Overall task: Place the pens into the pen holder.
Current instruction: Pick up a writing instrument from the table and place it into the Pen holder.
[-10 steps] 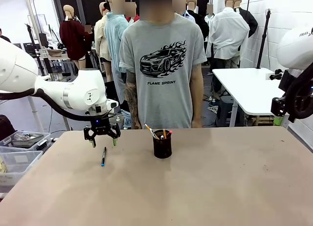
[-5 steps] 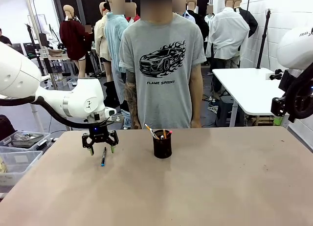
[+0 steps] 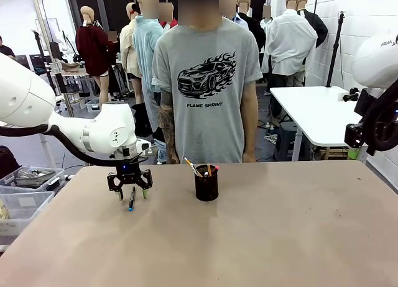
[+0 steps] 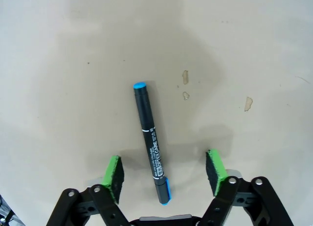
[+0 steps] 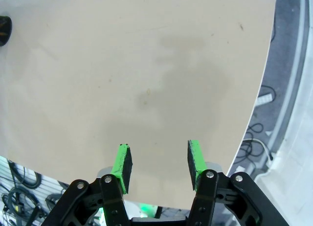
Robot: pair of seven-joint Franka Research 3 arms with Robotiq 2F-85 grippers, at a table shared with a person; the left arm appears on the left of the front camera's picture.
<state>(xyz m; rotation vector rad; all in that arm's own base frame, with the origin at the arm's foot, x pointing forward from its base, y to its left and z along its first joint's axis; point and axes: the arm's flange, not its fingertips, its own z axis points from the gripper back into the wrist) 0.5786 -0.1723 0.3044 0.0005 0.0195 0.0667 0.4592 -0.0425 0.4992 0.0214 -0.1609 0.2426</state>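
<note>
- Tan table (image 3: 261,237); pen holder (image 3: 206,185) mid-table, far side.
- My left claw (image 4: 164,169) wide, straddling the blue-ended pen (image 4: 151,140) lying flat.
- Pick step: I'd lower, close, then carry right.
- Right claw (image 5: 159,162) wide, empty.

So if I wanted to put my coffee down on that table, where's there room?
Plenty: the whole near half of the table is bare, and so is the stretch right of the pen holder. Avoid the far left, where the left gripper hangs open over a blue-ended pen.
</note>
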